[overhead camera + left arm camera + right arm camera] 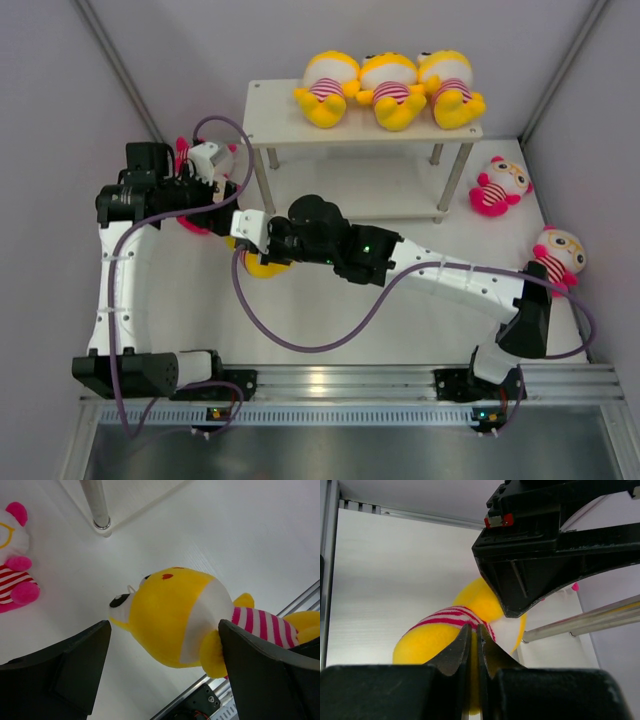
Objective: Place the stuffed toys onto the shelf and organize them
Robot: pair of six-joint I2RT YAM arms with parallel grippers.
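We see one yellow doll (pixel 170 615) low over the desk (pixel 330 300) by the shelf (pixel 275 120), the right gripper (pixel 474 630) pinched shut on its striped shirt. The left gripper (pixel 165 625) stands open around its head. Three seated dolls (pixel 390 90) line the top board.

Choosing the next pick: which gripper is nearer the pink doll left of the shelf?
Left. The left gripper hangs open beside the pink doll; the right gripper, shut on the yellow doll, is farther off.
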